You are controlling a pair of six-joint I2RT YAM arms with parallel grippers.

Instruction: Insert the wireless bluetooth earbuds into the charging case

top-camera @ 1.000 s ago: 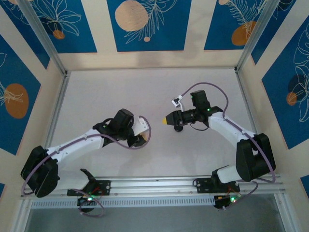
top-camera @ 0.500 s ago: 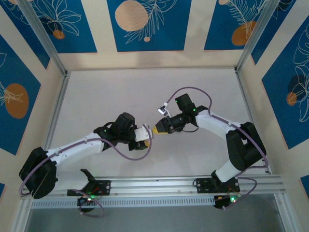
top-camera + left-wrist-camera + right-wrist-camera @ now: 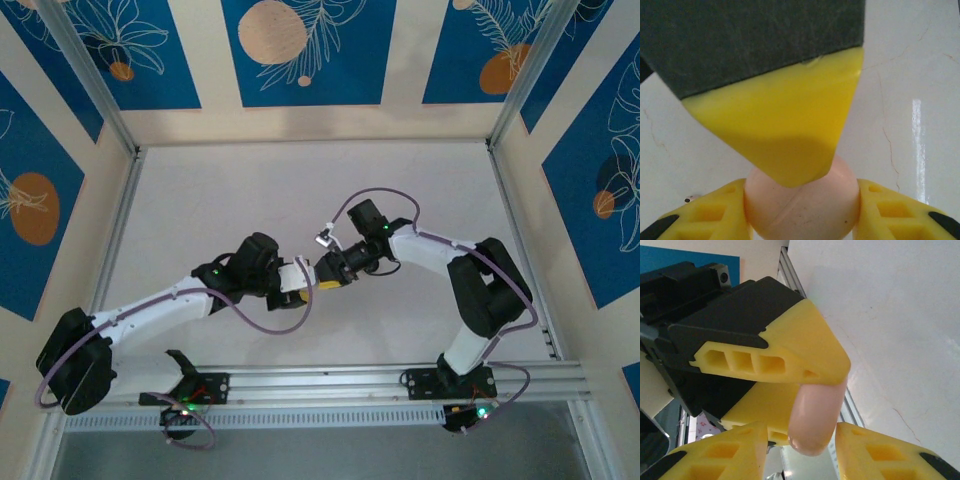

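- Table (image 3: 200, 200) first: my left arm (image 3: 150, 305) and right arm (image 3: 440, 250) meet tip to tip over its middle, a little towards the near side.
- Left gripper (image 3: 801, 222) is clenched on the charging case (image 3: 805, 200). The pale pink rounded shell sits squeezed between both yellow fingers (image 3: 715, 220) and touches each.
- Right gripper (image 3: 800, 452) straddles that same case edge-on, with one finger to either flat side. In the left wrist view, one of its yellow tips lies across the case's face. Whether it is actually pinching, I can't tell.
- So the case sits right between the two grippers, firmly in the left one.
- Against a second ago, the right arm has swung in from the right, where its gripper hung well apart from the left one. The left gripper has barely shifted.
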